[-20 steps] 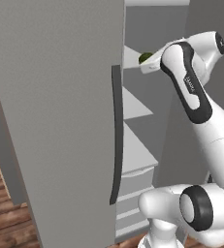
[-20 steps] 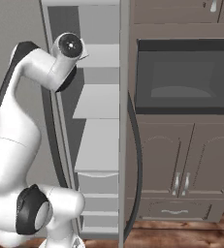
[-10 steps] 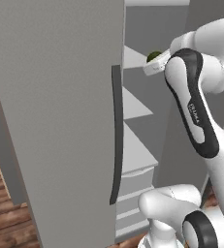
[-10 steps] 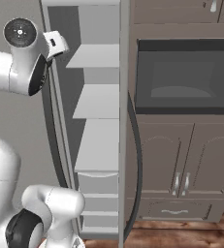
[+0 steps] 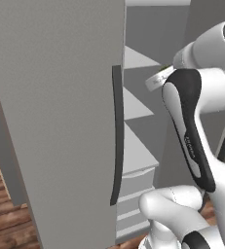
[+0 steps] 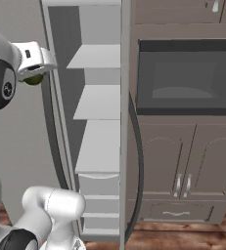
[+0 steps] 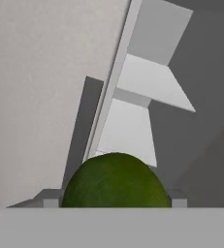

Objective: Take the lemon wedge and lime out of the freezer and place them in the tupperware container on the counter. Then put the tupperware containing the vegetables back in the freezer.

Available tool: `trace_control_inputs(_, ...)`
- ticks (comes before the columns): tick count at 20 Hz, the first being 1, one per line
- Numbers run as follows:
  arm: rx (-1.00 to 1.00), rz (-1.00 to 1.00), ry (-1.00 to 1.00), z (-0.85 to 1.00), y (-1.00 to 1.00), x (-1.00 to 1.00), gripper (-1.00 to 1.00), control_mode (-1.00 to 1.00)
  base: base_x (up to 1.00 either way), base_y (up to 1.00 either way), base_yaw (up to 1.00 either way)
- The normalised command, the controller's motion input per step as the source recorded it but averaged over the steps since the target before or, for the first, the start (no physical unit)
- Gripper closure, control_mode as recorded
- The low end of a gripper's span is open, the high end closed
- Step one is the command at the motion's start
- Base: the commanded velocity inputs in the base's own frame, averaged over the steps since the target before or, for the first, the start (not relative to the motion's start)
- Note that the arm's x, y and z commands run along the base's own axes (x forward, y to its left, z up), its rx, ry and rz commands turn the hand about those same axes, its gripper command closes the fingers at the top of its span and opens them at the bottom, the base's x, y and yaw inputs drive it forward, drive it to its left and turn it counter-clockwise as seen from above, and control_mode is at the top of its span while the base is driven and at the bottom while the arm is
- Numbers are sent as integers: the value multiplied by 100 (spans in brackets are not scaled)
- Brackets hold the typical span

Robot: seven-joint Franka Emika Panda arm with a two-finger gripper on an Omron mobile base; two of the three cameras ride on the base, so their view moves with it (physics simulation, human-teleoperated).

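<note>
1. The tall plain grey freezer [image 5: 60,121] stands open, its smooth matte door bearing a long dark vertical bar handle [image 5: 116,136].
2. The two-finger gripper [image 6: 36,75], at 10 o'clock in the right base view, grasps the round, dimpled green lime [image 7: 116,181], cut off below.
3. Pale flat shelves [image 6: 100,100] sit at 12 o'clock.

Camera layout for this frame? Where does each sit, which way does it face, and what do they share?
Left base view: behind the arm on its left, facing the open freezer door with its handle; arm at right.
Right base view: behind on its right, facing freezer shelves and an oven; arm at left, end effector on the lime.
Hand view: on the hand, looking along the end effector at the lime and shelves.
Shared: freezer shelves in all; lime in the right base and hand views.
</note>
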Motion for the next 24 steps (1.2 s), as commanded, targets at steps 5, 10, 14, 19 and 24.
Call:
trace_control_inputs(5, 0, -5, 16, -2, -12, -59, 100, -100, 0, 0, 0)
trace_control_inputs(10, 0, 0, 7, -18, -22, -44, 100, -100, 0, 0, 0)
trace_control_inputs(14, 0, 0, 10, -30, -4, -11, 100, -100, 0, 0, 0)
trace_control_inputs(19, 0, 0, 3, -24, 0, -2, 100, -100, 0, 0, 0)
trace_control_inputs(24, 0, 0, 0, -4, 0, 0, 100, -100, 0, 0, 0)
